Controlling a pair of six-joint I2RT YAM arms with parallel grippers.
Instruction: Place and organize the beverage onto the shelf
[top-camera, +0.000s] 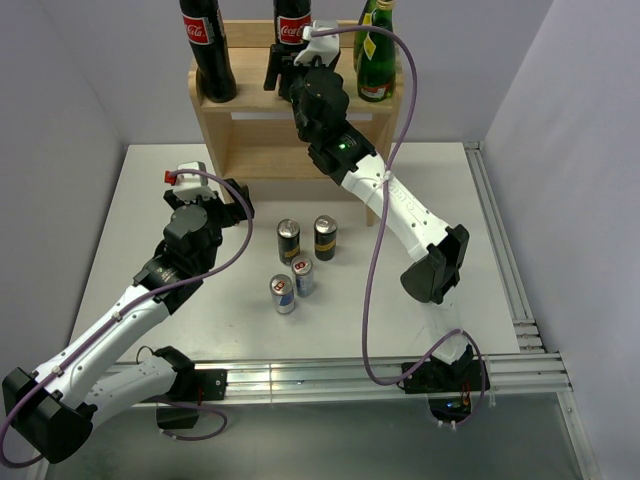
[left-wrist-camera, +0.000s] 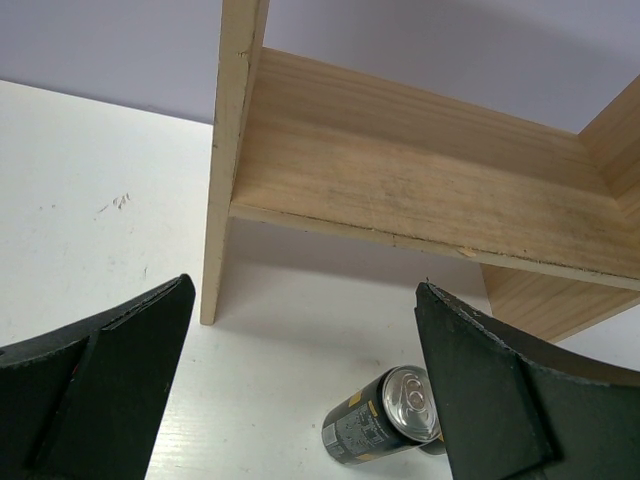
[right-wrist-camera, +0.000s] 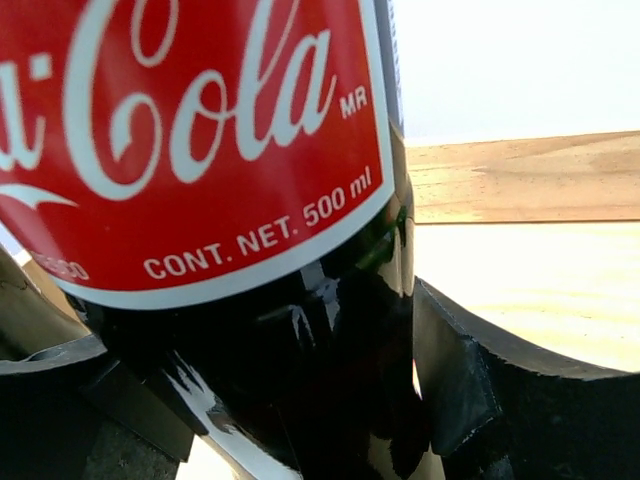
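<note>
Wooden shelf (top-camera: 250, 135) at 12 o'clock; cola bottle (top-camera: 293, 28) on top tier. Right fingers (right-wrist-camera: 480, 400) flank its base, clamp unclear. Left fingers (left-wrist-camera: 90, 370) spread wide. Risk: careless retreat tips bottle.

Wooden shelf (top-camera: 240, 100), bottles (top-camera: 208, 55) upright on top, cans (top-camera: 288, 240) standing in front
</note>
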